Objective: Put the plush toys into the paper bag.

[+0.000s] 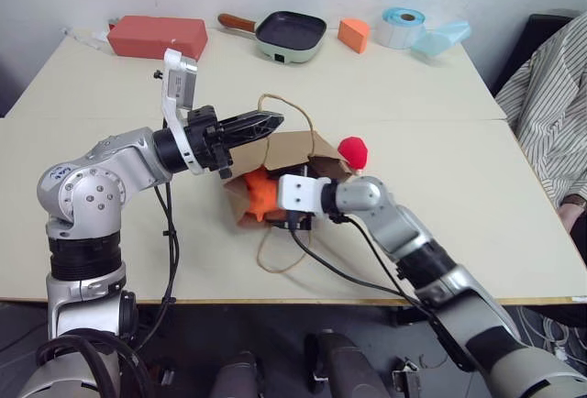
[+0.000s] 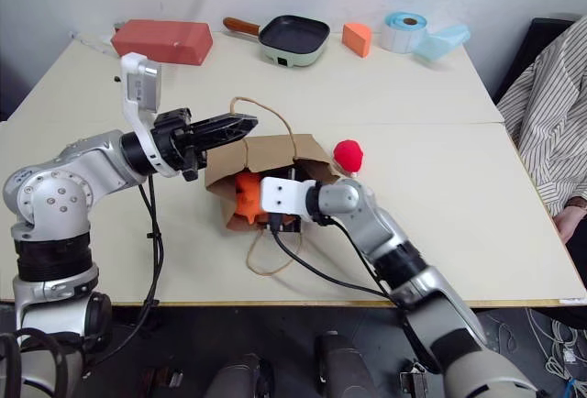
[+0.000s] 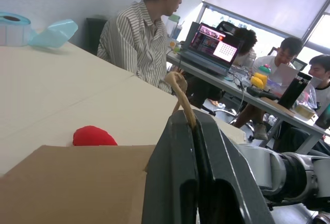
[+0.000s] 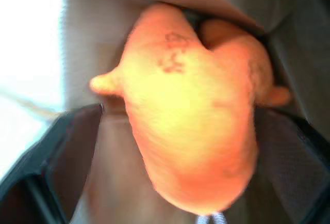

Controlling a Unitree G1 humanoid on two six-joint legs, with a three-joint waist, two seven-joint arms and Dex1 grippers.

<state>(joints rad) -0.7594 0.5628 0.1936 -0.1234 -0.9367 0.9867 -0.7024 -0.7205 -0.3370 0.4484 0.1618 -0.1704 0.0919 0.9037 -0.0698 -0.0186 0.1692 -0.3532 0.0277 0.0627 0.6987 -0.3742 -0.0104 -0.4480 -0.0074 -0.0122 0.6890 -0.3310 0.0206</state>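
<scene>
Left gripper (image 1: 271, 121) hovers above the brown paper bag (image 2: 266, 155), its two black fingers pressed together and pinching one tan cord handle (image 3: 181, 92), which loops up from the bag's top edge. That bag lies on its side in the middle of the pale table (image 1: 440, 224), its mouth facing the robot, a second cord handle (image 1: 275, 256) trailing on the table in front of it. Right gripper (image 2: 252, 198) reaches into the bag's mouth from the near side; its fingers appear spread, with the orange plush toy (image 1: 260, 192) between them just inside the opening, though the close wrist view is too blurred to say if they touch it. A round red plush toy (image 1: 353, 151) sits on the table just beside the bag's far right corner. Beyond the bag, along the table's far edge, stand a red box (image 1: 157, 36), a green frying pan (image 1: 290, 35), an orange wedge block (image 1: 354, 35), a roll of blue tape (image 1: 402, 27). A person in a striped shirt (image 1: 550, 114) sits at the table's right side.
</scene>
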